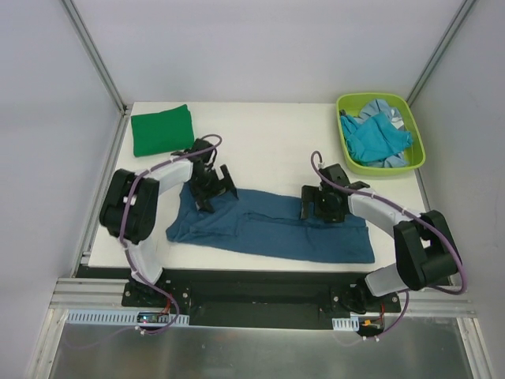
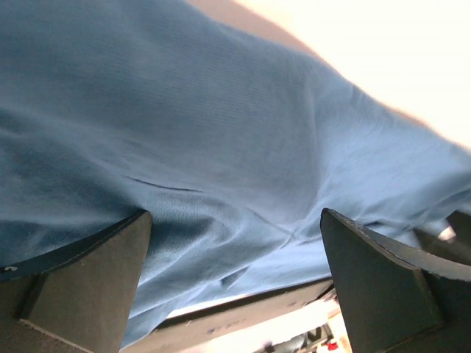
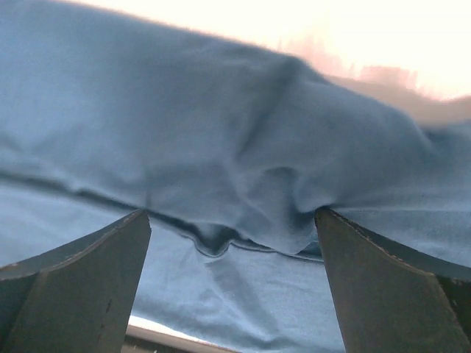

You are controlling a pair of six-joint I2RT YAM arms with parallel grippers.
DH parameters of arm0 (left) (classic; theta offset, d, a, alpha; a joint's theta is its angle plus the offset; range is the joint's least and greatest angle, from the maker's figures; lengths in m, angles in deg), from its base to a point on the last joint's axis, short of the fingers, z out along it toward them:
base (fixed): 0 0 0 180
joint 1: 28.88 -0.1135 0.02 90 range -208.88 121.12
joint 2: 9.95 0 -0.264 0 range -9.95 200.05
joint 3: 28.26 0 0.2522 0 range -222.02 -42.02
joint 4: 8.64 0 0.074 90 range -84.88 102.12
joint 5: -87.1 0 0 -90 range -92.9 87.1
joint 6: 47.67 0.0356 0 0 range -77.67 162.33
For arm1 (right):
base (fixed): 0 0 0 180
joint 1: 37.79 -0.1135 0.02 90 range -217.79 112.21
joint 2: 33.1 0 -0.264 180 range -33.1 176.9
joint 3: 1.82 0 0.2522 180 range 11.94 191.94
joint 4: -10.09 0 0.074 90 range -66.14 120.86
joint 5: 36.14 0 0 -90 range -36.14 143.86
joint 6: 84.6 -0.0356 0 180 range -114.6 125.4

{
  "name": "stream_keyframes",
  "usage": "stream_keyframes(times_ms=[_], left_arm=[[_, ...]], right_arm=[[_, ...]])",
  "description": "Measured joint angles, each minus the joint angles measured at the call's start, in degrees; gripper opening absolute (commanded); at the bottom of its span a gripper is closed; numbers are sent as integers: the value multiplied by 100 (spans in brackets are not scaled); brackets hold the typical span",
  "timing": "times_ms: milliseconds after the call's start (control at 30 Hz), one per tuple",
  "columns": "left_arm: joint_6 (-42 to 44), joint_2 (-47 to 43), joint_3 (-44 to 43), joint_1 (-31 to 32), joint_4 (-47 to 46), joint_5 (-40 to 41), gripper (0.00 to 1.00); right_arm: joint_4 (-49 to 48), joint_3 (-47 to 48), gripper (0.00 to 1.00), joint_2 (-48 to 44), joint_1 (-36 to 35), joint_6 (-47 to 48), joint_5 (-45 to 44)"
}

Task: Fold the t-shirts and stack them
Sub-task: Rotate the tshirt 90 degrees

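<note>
A dark teal-blue t-shirt (image 1: 272, 230) lies folded lengthwise in a long band across the near half of the table. My left gripper (image 1: 211, 188) is open over the shirt's left end, jaws wide apart with blue cloth (image 2: 221, 162) between and beneath them. My right gripper (image 1: 322, 207) is open over the band's upper edge on the right, its fingers (image 3: 81, 287) straddling a folded hem of the shirt (image 3: 243, 220). A bright green t-shirt (image 1: 162, 130) lies folded at the far left. Turquoise and pale blue shirts (image 1: 377, 138) are bunched in the bin.
A lime-green plastic bin (image 1: 418, 162) stands at the far right corner of the white table (image 1: 268, 134). Grey enclosure walls rise on both sides. The table's near edge and black rail show below the shirt in the left wrist view (image 2: 243, 312).
</note>
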Motion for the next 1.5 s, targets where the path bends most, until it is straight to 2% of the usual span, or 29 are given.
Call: stream_keyframes(times_ms=[100,233,400,467,567,667,900,1033,1233,1300,1400,1500], left_arm=[[-7,898,-1202,0,166,-59,99],[-20,2524,-3633,7,-15,-249,99],[-415,5075,-7532,55,-472,-1064,99],[-748,5825,-8553,127,-918,-1294,99],[-1213,5860,-8240,214,-1740,-1388,99],[-1397,5799,-7978,251,-2210,-1305,99],[-1576,5895,-8041,304,-2664,-782,99],[-1768,6100,-8174,304,-3110,-669,99],[-1633,6024,-8295,321,-3176,-533,99],[-1460,5678,-7995,343,-3165,-636,99],[-999,4715,-7106,420,-3003,-901,99],[-411,3093,-5775,610,-2673,-1106,99]], right_arm=[[55,-212,97,-267,-9,33,372],[313,-367,97,-472,-149,129,960],[380,-396,96,-474,-1005,175,1851],[446,-249,96,-350,-1545,212,2199],[417,37,96,-205,-2120,264,2614],[404,247,96,-210,-2277,273,2741],[422,299,96,-573,-2240,48,2291],[271,214,96,-1152,-2157,-293,1836],[-24,-216,96,-2151,-1652,-695,1635],[-83,-356,96,-2428,-1541,-756,1606],[-133,-518,96,-2717,-1530,-811,1530],[-168,-828,96,-3178,-1526,-826,1436]])
